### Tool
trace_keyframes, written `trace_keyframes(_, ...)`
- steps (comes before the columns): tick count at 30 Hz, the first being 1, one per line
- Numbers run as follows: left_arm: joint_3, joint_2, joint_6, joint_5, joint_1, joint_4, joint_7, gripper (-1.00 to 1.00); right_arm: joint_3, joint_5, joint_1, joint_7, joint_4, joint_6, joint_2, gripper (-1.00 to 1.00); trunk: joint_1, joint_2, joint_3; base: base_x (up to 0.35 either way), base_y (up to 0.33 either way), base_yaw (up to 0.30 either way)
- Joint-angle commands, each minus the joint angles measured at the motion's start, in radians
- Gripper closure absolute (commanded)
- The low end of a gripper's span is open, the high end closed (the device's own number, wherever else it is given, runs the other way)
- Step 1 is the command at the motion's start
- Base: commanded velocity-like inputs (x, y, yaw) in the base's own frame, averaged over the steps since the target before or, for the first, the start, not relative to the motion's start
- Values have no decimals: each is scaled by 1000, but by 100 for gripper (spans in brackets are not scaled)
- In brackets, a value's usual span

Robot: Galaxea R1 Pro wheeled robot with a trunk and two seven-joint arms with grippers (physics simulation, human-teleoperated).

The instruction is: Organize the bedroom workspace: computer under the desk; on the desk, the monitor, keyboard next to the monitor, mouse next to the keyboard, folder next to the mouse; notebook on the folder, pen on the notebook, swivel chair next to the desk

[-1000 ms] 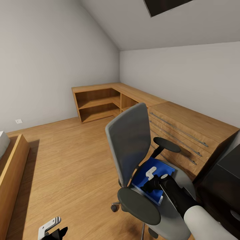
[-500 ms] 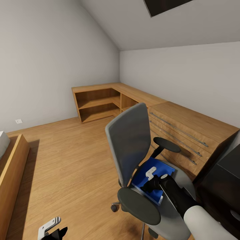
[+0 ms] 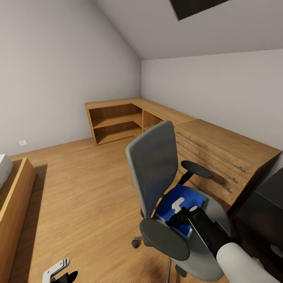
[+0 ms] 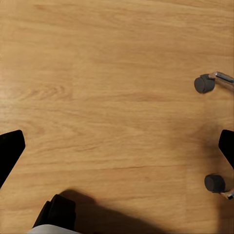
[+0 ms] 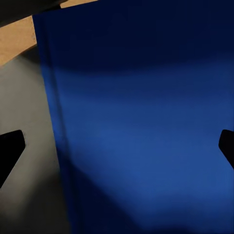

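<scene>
running along the far wall and round the corner, the low light-wood cabinet with open shelves and long-handled drawers is the biggest thing in the head view; no brand, label or writing can be read on it or anywhere else. at that view's lower right corner stands the black end of the desk, with a round silver knob just visible. the swivel chair stands on the wood floor just beside the cabinet's drawers and the desk, its grey back upright and its black armrests on either side of the seat. the folder lies flat on the seat, bright blue, its white page edge toward the seat's front edge. the right gripper hangs right above the folder's cover, fingers spread wide, pinching nothing. the left gripper hovers over bare floor near two of the chair's castors, fingers likewise spread apart and empty.
</scene>
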Motion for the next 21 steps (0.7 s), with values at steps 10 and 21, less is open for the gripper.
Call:
trace_keyframes(10,8,-2,6,2,0,-1,-4,-100,2,11,0,5,-1,2,0,-100,0,0,-1,-7,4,0)
trace_keyframes(21,7,-3,6,3,0,-1,-7,-100,2,11,0,5,-2,2,-1,-100,19,-35,-16,0,0,0)
